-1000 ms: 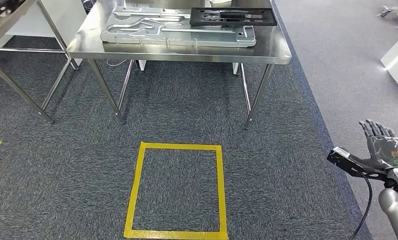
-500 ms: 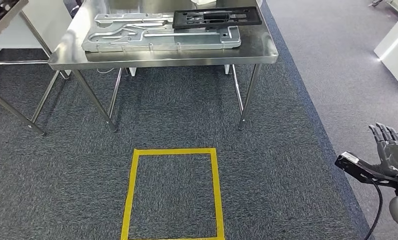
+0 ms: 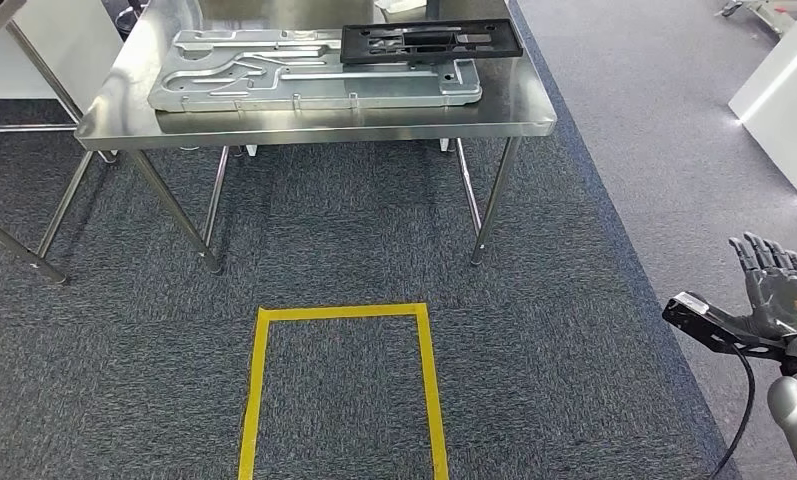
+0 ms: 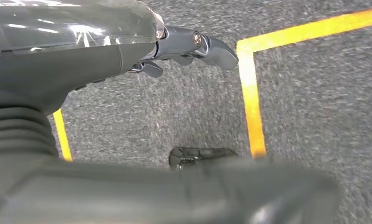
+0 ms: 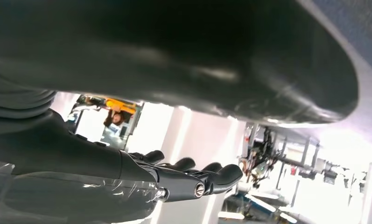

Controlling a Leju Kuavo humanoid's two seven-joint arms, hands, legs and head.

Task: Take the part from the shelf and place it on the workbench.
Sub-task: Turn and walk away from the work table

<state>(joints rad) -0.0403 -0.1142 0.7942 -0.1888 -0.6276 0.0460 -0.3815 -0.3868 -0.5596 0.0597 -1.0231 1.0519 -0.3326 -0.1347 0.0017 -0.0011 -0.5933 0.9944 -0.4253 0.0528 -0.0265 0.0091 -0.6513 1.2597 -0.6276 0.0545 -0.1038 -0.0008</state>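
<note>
A flat silver metal plate [image 3: 274, 85] with cut-out channels lies on the steel workbench [image 3: 314, 135] at the far side of the head view. A black frame-like part [image 3: 429, 42] rests on the plate's far right corner. My right hand [image 3: 774, 290] hangs at the lower right, well short of the bench, fingers straight and apart, holding nothing. In the right wrist view its fingers [image 5: 193, 179] stretch out empty. My left hand [image 4: 188, 44] hangs over the carpet with its fingers loosely extended and nothing in them.
A yellow tape square [image 3: 339, 312] marks the grey carpet in front of the bench; the same tape [image 4: 251, 102] runs under my left hand. A second metal frame's legs [image 3: 19, 255] stand at the left. A white cabinet [image 3: 784, 110] stands at the right.
The whole picture has shifted, so the camera has moved: the bench and tape square now sit further left in the view. My right hand stays raised and empty.
</note>
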